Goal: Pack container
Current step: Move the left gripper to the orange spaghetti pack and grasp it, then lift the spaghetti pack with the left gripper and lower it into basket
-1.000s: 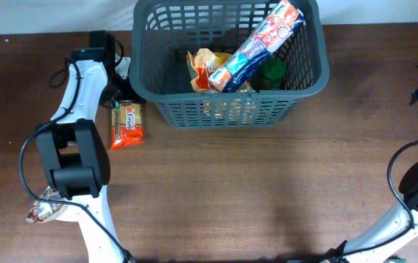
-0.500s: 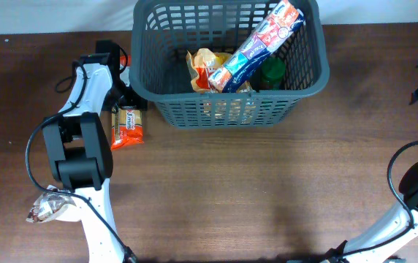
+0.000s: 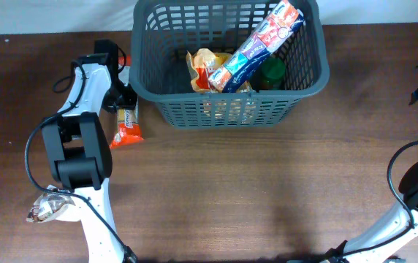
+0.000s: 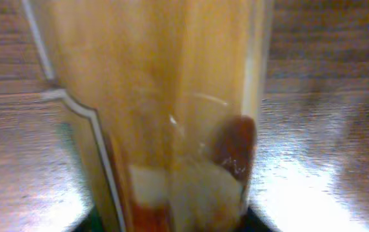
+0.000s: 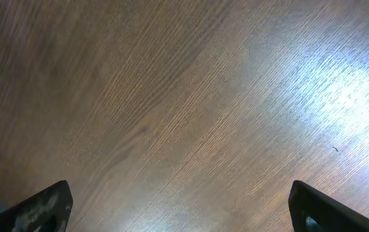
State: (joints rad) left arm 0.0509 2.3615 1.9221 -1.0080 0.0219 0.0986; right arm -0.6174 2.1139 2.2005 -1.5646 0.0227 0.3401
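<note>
Overhead showed one basket [image 3: 223, 96] at the table's [image 3: 267, 190] far edge, holding three items. One orange packet [image 3: 127, 130] lay just left of it, clamped by the bent left gripper [image 3: 125, 102]. Left wrist: that packet [image 4: 171, 129] filled the frame. Right wrist: the right gripper [image 5: 184, 209] hung over bare wood with its fingers wide apart.

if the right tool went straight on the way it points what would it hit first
The bare wooden table: the right tool points down at it, and nothing shows in between; how far off is unclear.
</note>
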